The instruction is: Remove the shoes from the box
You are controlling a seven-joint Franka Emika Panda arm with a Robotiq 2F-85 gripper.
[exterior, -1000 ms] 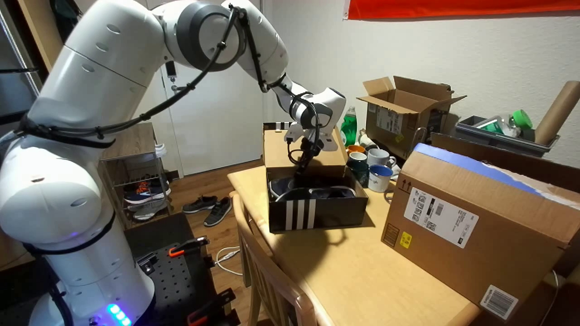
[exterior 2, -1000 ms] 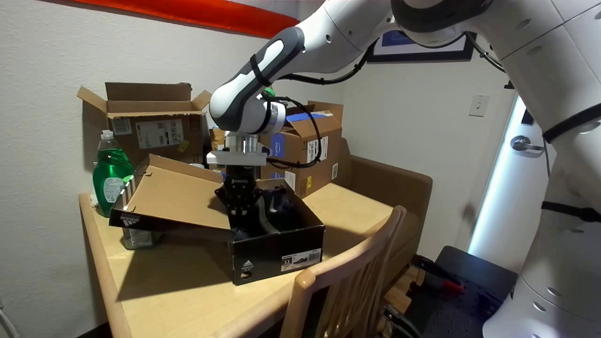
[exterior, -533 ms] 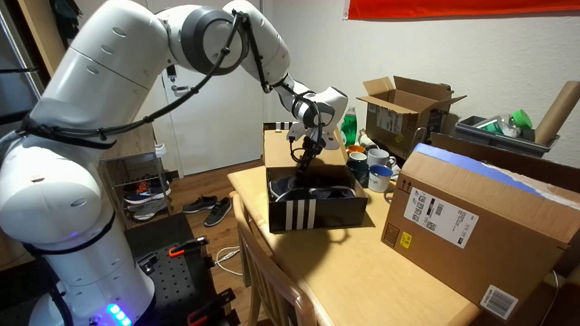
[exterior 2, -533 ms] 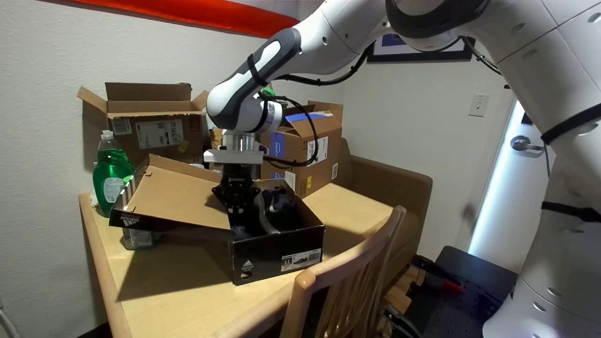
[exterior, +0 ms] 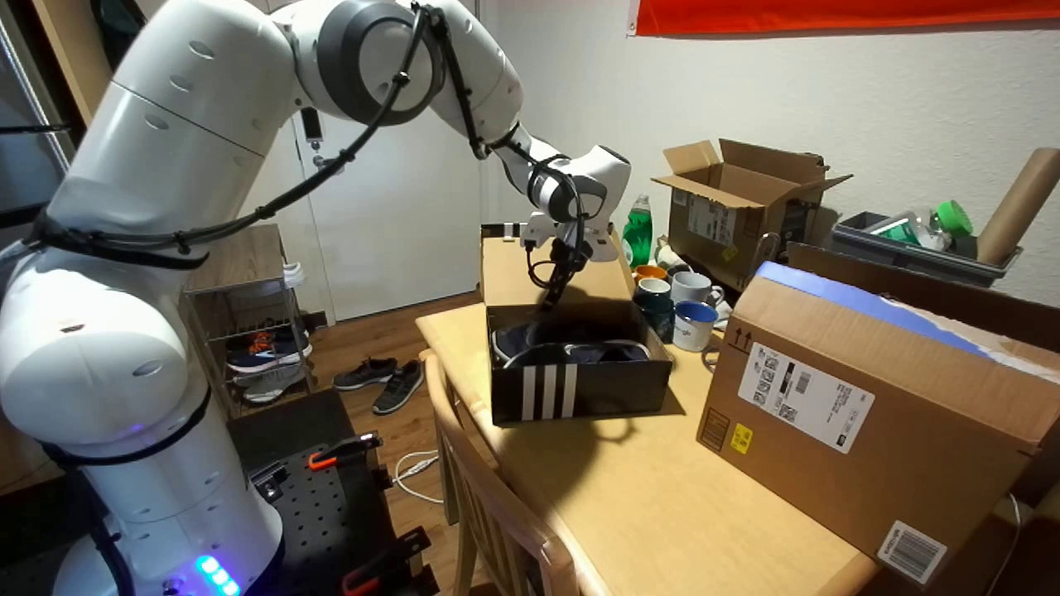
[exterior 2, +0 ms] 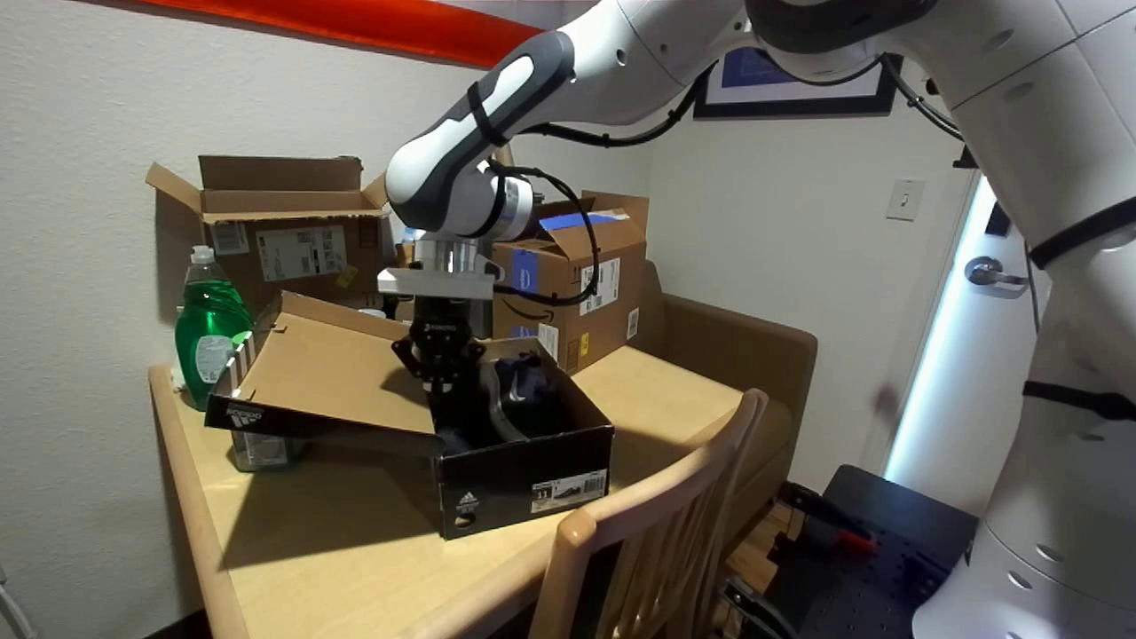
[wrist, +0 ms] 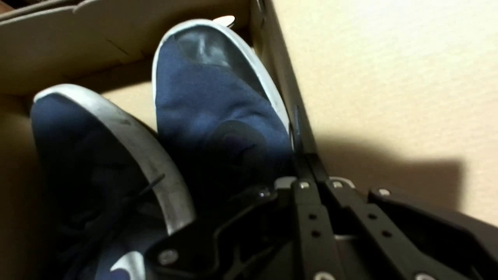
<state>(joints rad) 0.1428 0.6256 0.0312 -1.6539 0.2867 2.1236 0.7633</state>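
Lifted gripper (wrist: 305,157) slightly from earlier pose, clenched on nothing visible by lid-side wall (wrist: 286,74) of box (exterior: 609,393), left both shoes (wrist: 210,93) inside box, and appeared at first-grasp step, next needing reopening astride one shoe.

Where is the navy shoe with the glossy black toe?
Wrist view, upper centre: the navy shoe lies in the black cardboard shoebox, between its right wall and another navy, white-soled shoe.

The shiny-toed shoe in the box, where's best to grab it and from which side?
Probably the rounded toe of the shiny-toed shoe, from above through the open top, pinching across its width: it tapers there, and the box floor shows between it and the swoosh shoe, leaving some room. Farther back it crowds the box wall.
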